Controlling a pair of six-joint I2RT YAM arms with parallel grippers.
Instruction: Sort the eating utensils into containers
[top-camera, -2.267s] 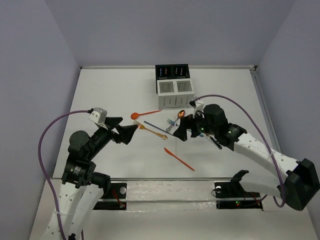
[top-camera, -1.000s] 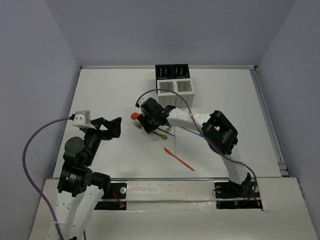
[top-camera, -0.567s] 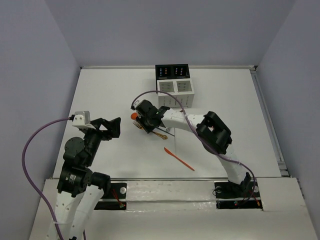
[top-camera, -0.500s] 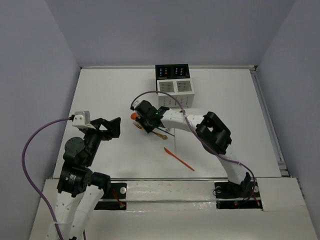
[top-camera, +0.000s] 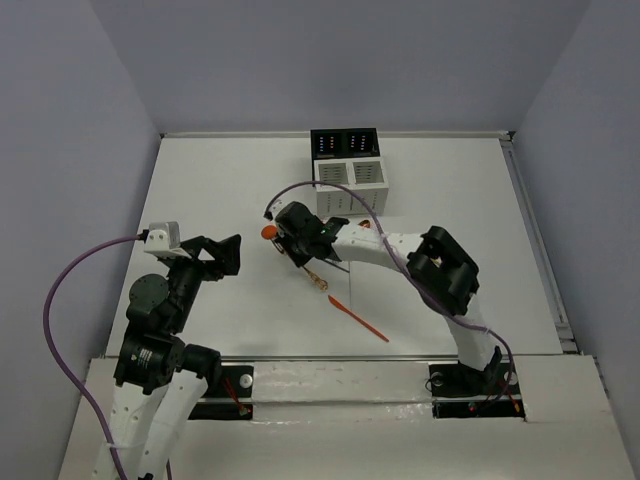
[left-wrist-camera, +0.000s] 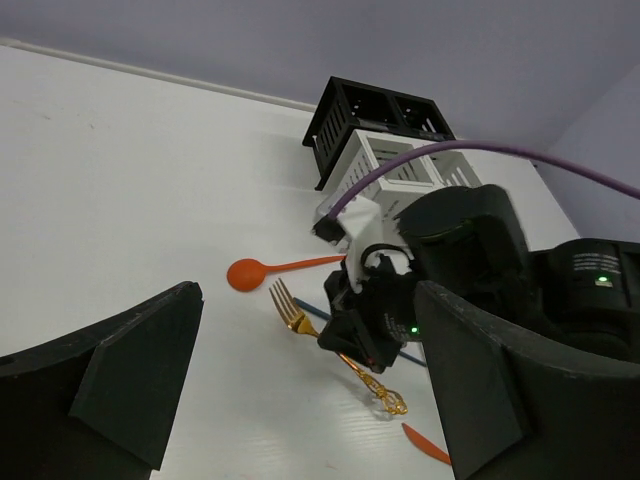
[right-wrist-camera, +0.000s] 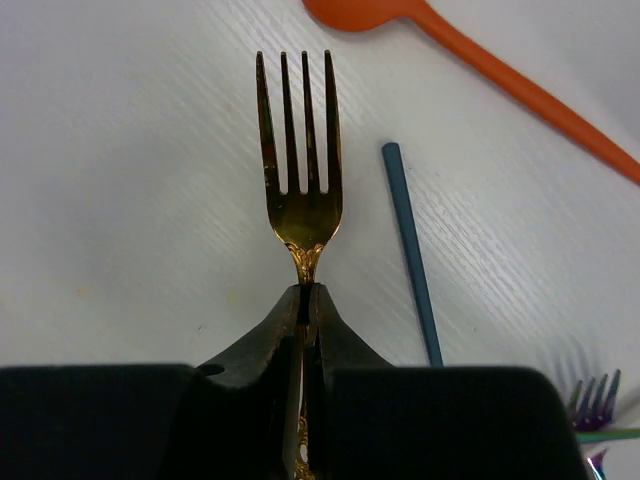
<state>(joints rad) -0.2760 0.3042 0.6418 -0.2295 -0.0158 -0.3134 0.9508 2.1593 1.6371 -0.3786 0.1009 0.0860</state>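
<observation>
My right gripper reaches across to the table's middle and is shut on the neck of a gold fork, whose tines point away from the wrist camera. The fork's ornate handle end sticks out behind the jaws over its shadow. An orange spoon lies just beyond the tines, and a blue chopstick lies to the fork's right. An orange knife lies nearer the arm bases. The containers, white and black, stand at the back. My left gripper hangs open at the left, holding nothing.
A purple-tinted fork shows at the lower right edge of the right wrist view. Purple cables loop over the right arm and beside the left arm. Grey walls close in the table on the left, back and right.
The right arm swung left across the table and its jaws shut on the gold fork, which has shifted slightly. The left arm drew back toward its base earlier and has since held still.
</observation>
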